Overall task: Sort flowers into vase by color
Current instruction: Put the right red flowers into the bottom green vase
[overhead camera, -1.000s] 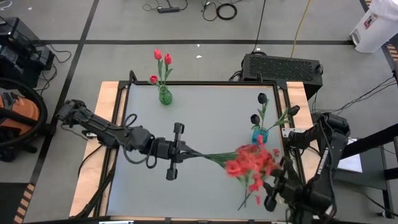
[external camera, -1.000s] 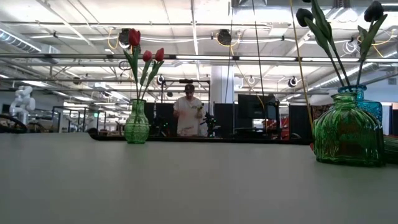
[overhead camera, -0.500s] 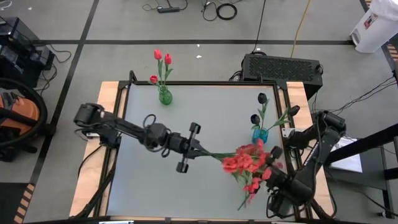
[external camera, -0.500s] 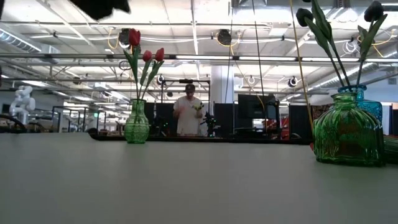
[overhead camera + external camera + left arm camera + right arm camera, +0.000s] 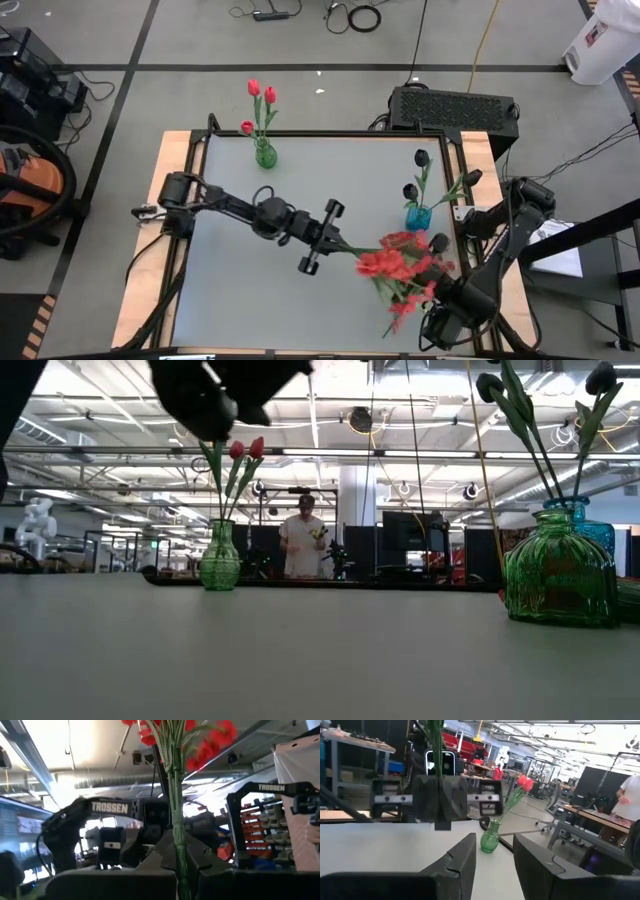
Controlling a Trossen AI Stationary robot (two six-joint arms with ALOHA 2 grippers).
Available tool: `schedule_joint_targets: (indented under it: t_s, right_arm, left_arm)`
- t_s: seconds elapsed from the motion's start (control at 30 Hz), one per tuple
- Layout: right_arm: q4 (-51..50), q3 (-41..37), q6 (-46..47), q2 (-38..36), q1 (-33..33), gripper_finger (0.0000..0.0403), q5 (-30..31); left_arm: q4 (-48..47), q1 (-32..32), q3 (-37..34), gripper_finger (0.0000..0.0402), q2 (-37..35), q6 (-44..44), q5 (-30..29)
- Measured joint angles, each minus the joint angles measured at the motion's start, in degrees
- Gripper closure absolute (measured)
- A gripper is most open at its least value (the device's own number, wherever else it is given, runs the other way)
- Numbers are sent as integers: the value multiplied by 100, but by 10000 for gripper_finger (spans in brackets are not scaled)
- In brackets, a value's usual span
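Red bunch (image 5: 398, 265) stems clamped in left jaws.

A black perforated box (image 5: 455, 106) is sitting on the floor just beyond the table's far edge (image 5: 330, 133), with cables (image 5: 360, 15) lying coiled farther out on the grey floor. An orange and black vacuum (image 5: 30, 190) is standing off to the left, and a white bin (image 5: 600, 45) is showing at the far right corner. Across the room a person (image 5: 302, 545) in a white shirt is standing among dark workstations, and a white humanoid figure (image 5: 37, 525) is standing at the far left.
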Motion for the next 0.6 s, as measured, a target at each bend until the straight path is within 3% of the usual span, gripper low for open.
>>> schedule_joint_targets:
  t_s: [0.33, 0.6]
  right_arm:
    - [1341, 0, -1524, 0, -159, 277, 1]
    - [1916, 0, -2133, 0, -159, 230, -16]
  left_arm:
    - [-645, 118, 789, 401, 512, 1, 84]
    - [-658, 232, 798, 401, 518, -143, 286]
